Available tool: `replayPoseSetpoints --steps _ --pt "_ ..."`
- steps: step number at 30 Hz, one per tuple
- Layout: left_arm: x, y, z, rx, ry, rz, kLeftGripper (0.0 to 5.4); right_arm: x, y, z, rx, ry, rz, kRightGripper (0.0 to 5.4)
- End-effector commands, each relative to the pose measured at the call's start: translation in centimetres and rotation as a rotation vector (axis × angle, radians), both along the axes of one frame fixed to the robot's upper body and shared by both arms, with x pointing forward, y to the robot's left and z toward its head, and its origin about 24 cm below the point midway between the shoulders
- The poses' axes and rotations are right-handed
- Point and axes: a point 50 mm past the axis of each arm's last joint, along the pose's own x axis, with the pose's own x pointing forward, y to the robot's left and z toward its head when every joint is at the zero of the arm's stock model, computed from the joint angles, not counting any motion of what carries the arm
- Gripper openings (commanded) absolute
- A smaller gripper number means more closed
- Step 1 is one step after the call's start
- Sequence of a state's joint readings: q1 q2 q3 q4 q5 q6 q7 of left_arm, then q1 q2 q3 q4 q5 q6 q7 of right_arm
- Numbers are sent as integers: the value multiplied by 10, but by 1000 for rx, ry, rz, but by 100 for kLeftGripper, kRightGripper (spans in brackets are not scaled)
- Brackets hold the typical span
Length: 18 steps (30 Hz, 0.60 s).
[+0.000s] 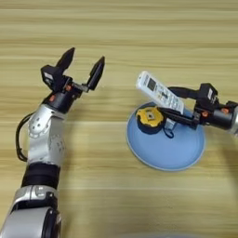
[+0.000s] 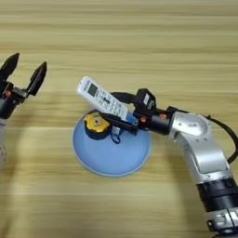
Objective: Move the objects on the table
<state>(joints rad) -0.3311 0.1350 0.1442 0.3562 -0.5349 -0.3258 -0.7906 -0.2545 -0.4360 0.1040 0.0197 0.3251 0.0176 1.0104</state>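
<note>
Nearest the viewer, the plate [image 2: 111, 155] lies on the table [image 1: 119, 42], with the tape measure [image 2: 96, 125] resting on its far-left part. A small blue-and-grey block [image 2: 131, 117] shows beside the right gripper's fingertips, partly hidden, so its seat cannot be told. Just beyond, the right gripper [image 2: 122, 112], reaching in from the right, pinches the remote [image 2: 101, 99] near its lower right end; the remote hangs above the plate's far rim. Its long axis runs diagonally, screen end pointing far-left, button end near-right toward the gripper. Farther left, the left gripper [image 1: 83, 65] hovers over bare wood, its fingers spread wide, holding nothing. Judged step: handing the remote over to the left gripper. The next move likely calls for keeping it raised for the open left gripper to take hold before releasing.
</note>
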Motion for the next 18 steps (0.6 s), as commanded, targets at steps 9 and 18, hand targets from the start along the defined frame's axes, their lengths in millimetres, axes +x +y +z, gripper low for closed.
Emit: replayPoseSetpoints --steps 9,18 --pt "-43 -26 10 28 -20 -491 540 -2 1 4 25 8 46 291" --pt "-46 -39 11 94 -31 -601 540 -9 4 11 37 12 113 291"
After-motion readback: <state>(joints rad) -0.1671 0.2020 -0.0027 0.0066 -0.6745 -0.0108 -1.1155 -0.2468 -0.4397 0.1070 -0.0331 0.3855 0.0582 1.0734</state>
